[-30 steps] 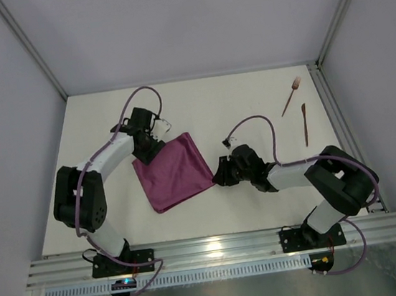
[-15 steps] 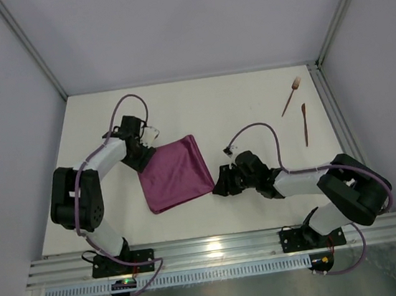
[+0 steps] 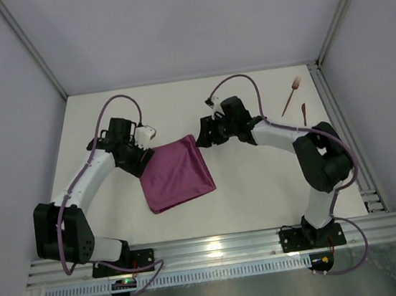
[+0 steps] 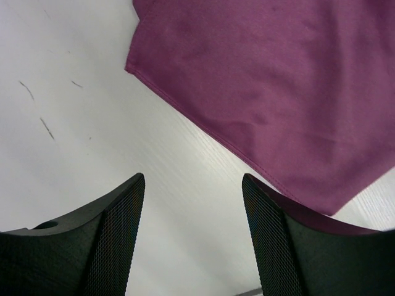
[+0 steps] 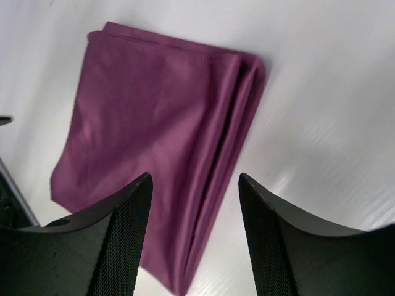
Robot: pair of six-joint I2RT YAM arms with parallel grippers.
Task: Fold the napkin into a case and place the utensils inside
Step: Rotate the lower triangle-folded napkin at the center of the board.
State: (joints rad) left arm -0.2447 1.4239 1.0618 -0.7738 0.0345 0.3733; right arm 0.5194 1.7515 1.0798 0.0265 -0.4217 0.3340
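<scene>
Right arm has swung in the last second from the napkin's (image 3: 177,172) 4 o'clock corner up to its 1 o'clock corner. The right end effector (image 5: 195,177) is now over that corner, fingers apart and empty, and its wrist view shows the stacked folded edge running between them. Left arm has backed off a little towards 9 o'clock. The left end effector (image 4: 192,180) is also apart and empty, sitting over bare worktop (image 3: 262,198) just off the cloth's 10–11 o'clock hem. Napkin itself hasn't shifted: still a flat folded stack of several layers, slightly skewed, left of worktop centre. My read is that both arms are lining up on the two far corners, so another fold is probably coming, bringing the far edge towards 6 o'clock — the cloth looks too wide for a pocket yet. Fork (image 3: 292,94) and knife (image 3: 303,111) lie untouched at 2 o'clock by the right rail, well apart from the cloth, so insertion is a long way off. No brands, labels or writing legible in any view.
</scene>
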